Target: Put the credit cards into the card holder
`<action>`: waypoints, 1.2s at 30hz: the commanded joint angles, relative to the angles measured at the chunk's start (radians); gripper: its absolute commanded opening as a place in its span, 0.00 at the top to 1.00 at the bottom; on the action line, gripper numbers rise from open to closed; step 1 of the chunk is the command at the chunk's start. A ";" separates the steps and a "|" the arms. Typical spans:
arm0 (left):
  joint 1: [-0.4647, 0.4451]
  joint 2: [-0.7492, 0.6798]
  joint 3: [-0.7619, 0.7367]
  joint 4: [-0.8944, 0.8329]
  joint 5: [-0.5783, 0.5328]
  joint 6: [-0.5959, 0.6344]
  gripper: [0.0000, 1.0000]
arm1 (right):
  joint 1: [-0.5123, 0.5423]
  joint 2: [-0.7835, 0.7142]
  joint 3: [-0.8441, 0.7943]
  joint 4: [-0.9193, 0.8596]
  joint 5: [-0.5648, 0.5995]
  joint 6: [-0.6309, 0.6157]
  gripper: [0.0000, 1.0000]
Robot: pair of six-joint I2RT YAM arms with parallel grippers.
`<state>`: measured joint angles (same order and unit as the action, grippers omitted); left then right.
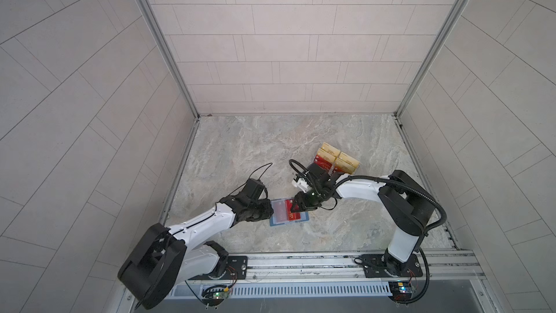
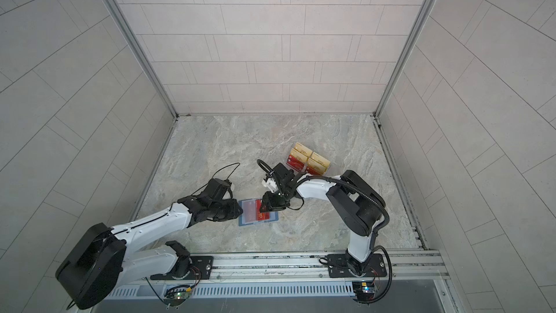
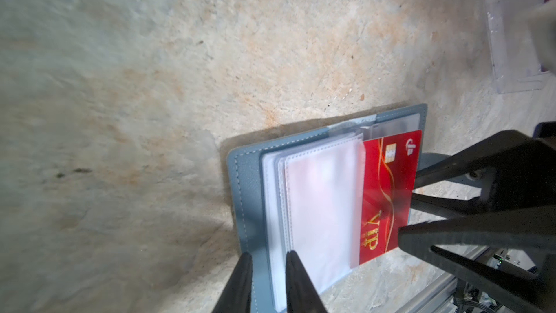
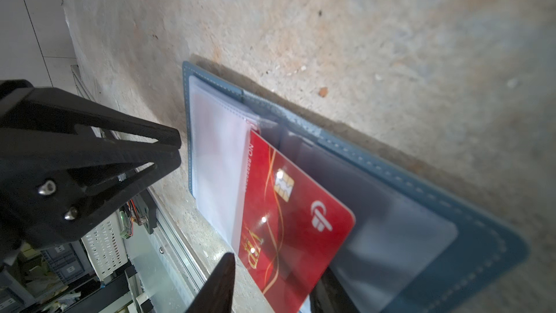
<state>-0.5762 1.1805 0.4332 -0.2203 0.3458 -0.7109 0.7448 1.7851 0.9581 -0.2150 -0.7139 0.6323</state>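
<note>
The blue card holder (image 1: pixel 273 223) (image 2: pixel 242 223) lies open on the stone table. My left gripper (image 1: pixel 270 212) (image 2: pixel 240 210) (image 3: pixel 269 255) is shut on the left flap of the card holder (image 3: pixel 246 182), with cover and sleeve edges between its fingers. One red VIP credit card (image 1: pixel 298 215) (image 2: pixel 265 217) (image 3: pixel 388 194) (image 4: pixel 288 215) lies tilted over the right half of the card holder (image 4: pixel 487 251), its inner edge tucked under a frosted sleeve. My right gripper (image 1: pixel 296 206) (image 2: pixel 263 207) (image 4: pixel 270 272) stands open astride the card's outer edge, one finger clear of it.
A clear acrylic rack (image 1: pixel 337 161) (image 2: pixel 310 161) with gold and red cards stands behind my right arm; its corner (image 3: pixel 508 64) shows in the left wrist view. An aluminium rail (image 1: pixel 301 263) runs along the table's front edge. Tiled walls enclose the other sides.
</note>
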 commanded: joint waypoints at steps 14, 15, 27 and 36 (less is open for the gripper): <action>0.011 0.040 -0.034 0.094 0.045 0.001 0.78 | 0.057 0.057 0.103 -0.111 0.060 -0.016 0.56; 0.014 0.040 -0.036 0.096 0.046 0.004 0.78 | 0.062 0.062 0.111 -0.114 0.063 -0.016 0.56; 0.042 0.035 -0.092 0.170 0.078 0.004 0.78 | 0.101 0.115 0.178 -0.115 0.072 0.024 0.56; 0.045 0.015 -0.141 0.231 0.094 -0.030 0.78 | 0.131 0.077 0.159 -0.080 0.182 0.163 0.55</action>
<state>-0.5301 1.1912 0.3305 -0.0090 0.4458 -0.7265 0.8585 1.8832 1.1316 -0.3168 -0.5972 0.7181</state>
